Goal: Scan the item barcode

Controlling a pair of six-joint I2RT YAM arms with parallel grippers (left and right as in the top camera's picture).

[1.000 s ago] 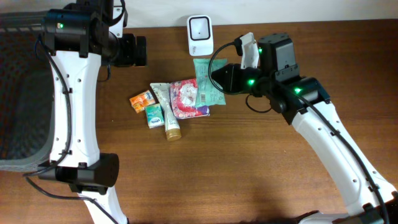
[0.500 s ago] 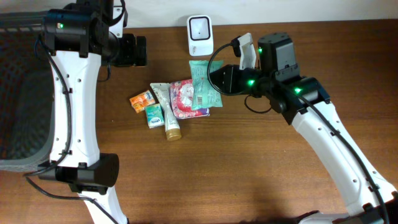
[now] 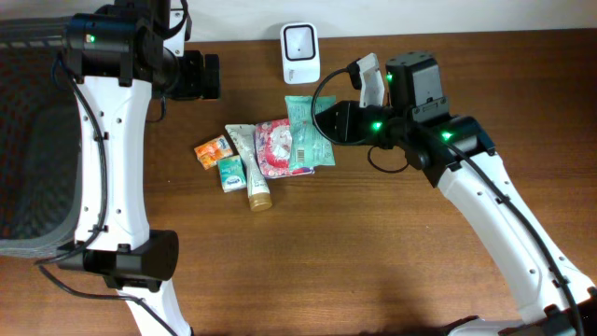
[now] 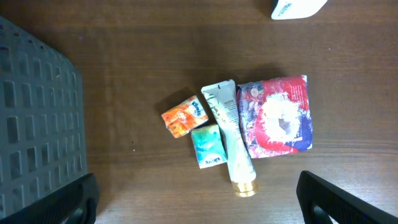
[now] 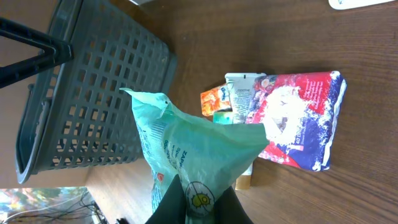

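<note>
At the bottom centre of my right wrist view, my right pincer (image 5: 200, 200) is clamped on one edge of the green packet (image 5: 186, 146), so the pouch hangs free with its printed face exposed. From overhead it sits mid-frame, overlapping the red packet (image 3: 273, 147), below the white scanner (image 3: 299, 51) at the top. I judge the label needs turning toward that window. My left pincer (image 3: 198, 76), spread wide and empty, hovers upper left, clear of the pile.
</note>
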